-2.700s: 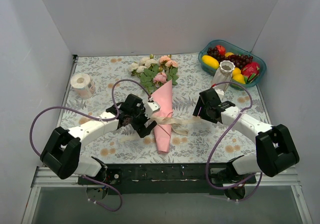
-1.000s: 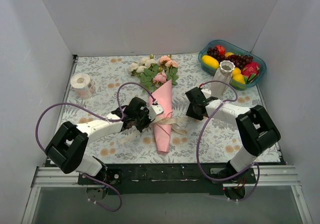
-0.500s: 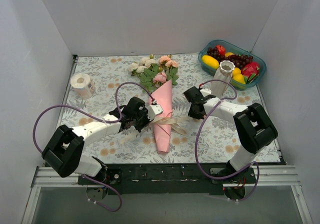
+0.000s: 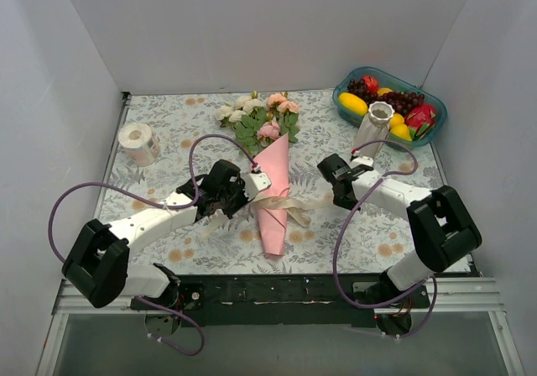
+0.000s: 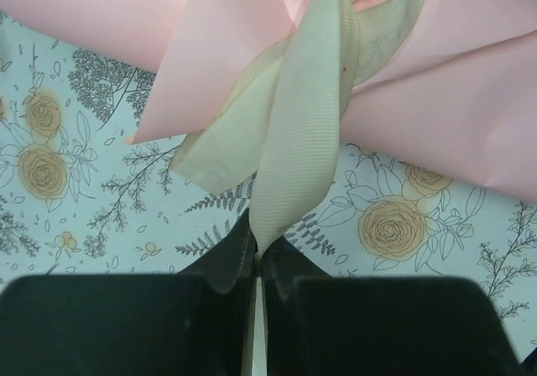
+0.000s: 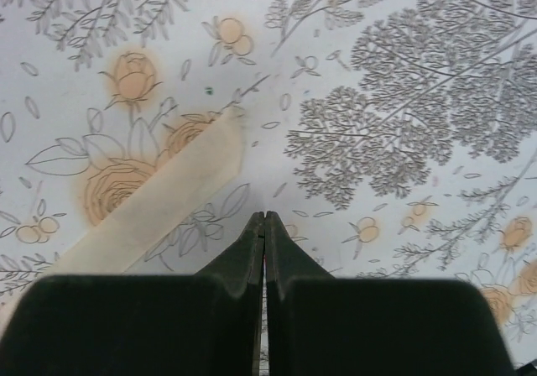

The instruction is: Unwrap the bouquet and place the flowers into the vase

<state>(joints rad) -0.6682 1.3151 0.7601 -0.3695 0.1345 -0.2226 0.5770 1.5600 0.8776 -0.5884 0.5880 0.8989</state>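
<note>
bouquet [image 4: 273, 201] lies flat mid-table, its pink cone tied. left gripper [image 5: 257, 254] pinches one tail of the cream ribbon [image 5: 298, 141]. right gripper [image 6: 264, 219] is closed on nothing, with a loose tail [image 6: 159, 201] just beside it. vase [image 4: 375, 124] stands by the fruit bowl [image 4: 337, 101].

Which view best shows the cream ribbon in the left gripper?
Left wrist: the ribbon tail runs straight into the shut left gripper. Top external shows it tied round the pink cone, grip hidden. Right wrist shows only a loose tail on the cloth.
</note>
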